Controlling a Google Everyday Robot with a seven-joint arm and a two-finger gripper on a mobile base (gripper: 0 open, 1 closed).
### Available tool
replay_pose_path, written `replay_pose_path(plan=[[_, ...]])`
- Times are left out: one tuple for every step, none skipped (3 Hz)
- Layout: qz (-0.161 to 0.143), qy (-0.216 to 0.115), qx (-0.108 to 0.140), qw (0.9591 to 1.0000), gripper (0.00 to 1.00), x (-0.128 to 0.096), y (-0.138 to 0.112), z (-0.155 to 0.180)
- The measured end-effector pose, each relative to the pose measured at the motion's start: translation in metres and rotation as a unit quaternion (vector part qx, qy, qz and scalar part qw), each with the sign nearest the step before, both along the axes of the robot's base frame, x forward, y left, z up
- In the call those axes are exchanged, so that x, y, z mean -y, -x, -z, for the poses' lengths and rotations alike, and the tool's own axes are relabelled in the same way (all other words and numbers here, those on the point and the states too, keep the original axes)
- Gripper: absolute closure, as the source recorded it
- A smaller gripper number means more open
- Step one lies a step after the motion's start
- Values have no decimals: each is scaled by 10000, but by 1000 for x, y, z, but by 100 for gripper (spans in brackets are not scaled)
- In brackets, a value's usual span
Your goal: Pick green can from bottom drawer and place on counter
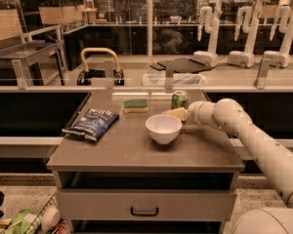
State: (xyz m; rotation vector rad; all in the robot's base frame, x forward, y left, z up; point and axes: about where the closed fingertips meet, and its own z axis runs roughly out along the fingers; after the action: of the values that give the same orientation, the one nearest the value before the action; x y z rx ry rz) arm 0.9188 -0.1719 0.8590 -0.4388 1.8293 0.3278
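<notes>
We are logging green can [179,100] upright on table [117,150], far right; jaws sitting just beside it, open or closed we cannot tell.

Green can [179,99] stands upright, far right on the counter [136,150]; gripper [177,113] at its near side, beside white bowl [163,127].

Counter [136,152]: can [179,99] by gripper [176,114], bowl [163,128], sponge [136,106], bag [91,124]

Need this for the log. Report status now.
Claw low over counter, right by can. Can upright on counter, near back edge. Bowl close beside claw; sponge and bag well apart.
</notes>
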Motion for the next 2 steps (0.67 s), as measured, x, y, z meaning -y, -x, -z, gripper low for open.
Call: replay_pose_path(plan=[[25, 204, 44, 9998, 0, 31, 5, -34], [80, 879, 124, 9960, 0, 110, 50, -107]])
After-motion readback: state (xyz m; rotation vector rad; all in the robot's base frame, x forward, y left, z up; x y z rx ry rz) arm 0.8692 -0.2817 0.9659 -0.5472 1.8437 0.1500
